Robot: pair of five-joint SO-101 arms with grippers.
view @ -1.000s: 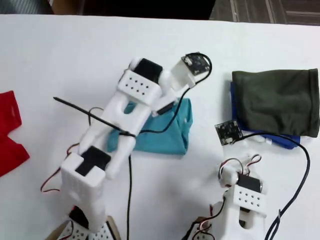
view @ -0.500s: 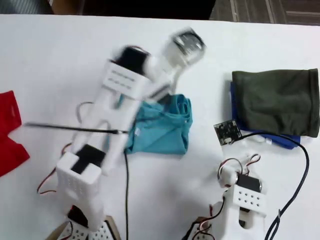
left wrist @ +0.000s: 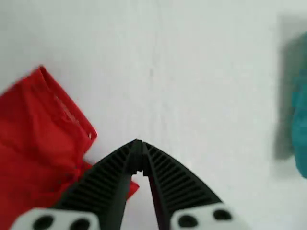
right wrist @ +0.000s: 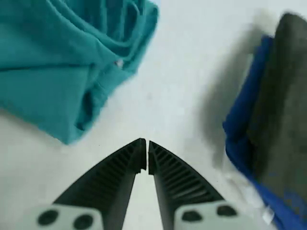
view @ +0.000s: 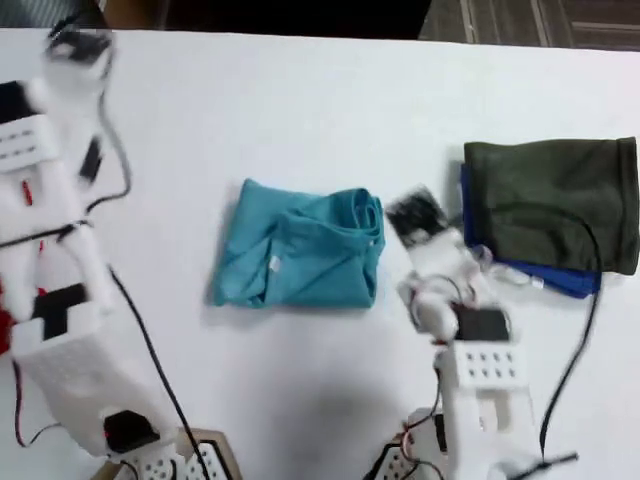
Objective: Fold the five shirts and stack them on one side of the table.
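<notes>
Swung off the teal shirt (view: 300,260) at desk (view: 300,100) centre to nine o'clock, with left claw (left wrist: 137,143) clenched empty by red shirt (left wrist: 38,129) and right claw (right wrist: 146,143) clenched empty near three-o'clock stack (view: 550,200); soft, limp cloth, likely best pinched at a doubled edge.

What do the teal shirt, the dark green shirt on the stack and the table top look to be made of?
Teal shirt: soft matte knit, probably cotton jersey; it bunches in rounded creases. Dark green shirt: similar limp matte cloth, with soft rounded folded edges. Table: smooth hard white top, perhaps laminate; even, with no visible grain.
</notes>
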